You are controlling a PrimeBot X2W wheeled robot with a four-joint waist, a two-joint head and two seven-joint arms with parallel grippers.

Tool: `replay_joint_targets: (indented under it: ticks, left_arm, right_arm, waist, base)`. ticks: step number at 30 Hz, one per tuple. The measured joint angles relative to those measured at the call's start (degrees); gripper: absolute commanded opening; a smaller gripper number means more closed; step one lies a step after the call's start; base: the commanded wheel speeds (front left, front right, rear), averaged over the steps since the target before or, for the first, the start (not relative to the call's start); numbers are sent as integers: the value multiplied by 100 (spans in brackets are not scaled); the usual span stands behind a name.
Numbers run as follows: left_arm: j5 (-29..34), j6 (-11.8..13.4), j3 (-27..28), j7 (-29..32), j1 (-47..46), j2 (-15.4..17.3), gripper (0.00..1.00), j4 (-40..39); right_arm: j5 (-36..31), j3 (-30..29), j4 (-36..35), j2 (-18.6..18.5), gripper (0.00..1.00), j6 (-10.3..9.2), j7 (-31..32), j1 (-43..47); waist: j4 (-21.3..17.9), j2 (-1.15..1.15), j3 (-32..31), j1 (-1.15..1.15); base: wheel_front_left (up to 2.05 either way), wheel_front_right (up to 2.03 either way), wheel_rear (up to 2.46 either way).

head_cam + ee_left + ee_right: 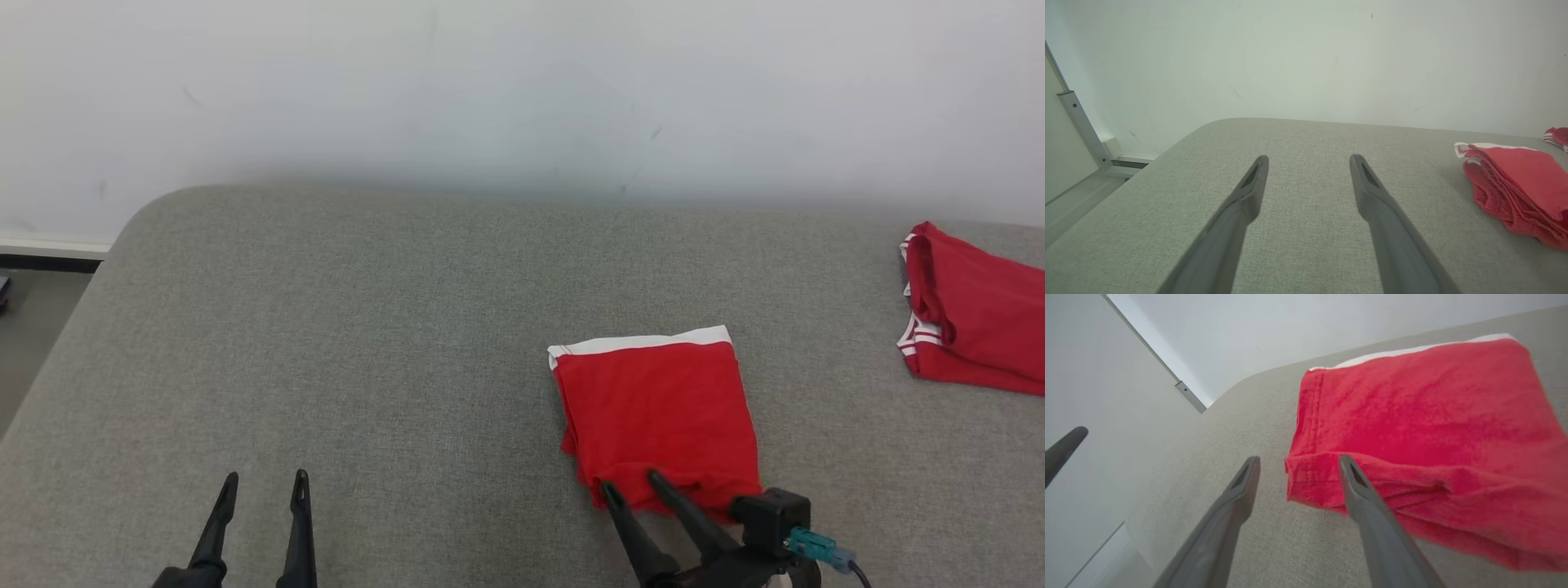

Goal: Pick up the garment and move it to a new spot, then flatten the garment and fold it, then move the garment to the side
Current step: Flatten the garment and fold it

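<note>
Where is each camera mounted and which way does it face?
Head view: on the head, looking forward and down at the table; left gripper and right gripper at bottom.
Left wrist view: on the left wrist, looking along its open fingers toward the wall.
Right wrist view: on the right wrist, looking down its open fingers at the garment.
All three share the garment and table.

We can read no text, label, brand, number or sign here. The folded red garment (657, 408) carries a plain white band along its far edge, and we find no lettering or tag on it.
</note>
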Motion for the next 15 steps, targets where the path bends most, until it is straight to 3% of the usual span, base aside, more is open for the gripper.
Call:
replay_joint_targets:
  ticks: [6,15]
  left_arm:
    - [21,0,91,0,34,0,100,-27]
    - [67,0,193,0,119,5,100,-110]
  right_arm:
    - [-163,-299,-363,-75,100,0,-425,75]
    - [-889,-1201,-827,-49,100,0,-702,314]
  waist:
    - [-91,0,-52,0]
    - [-367,0,-116,0]
  base:
    - [0,0,0]
    - [0,0,0]
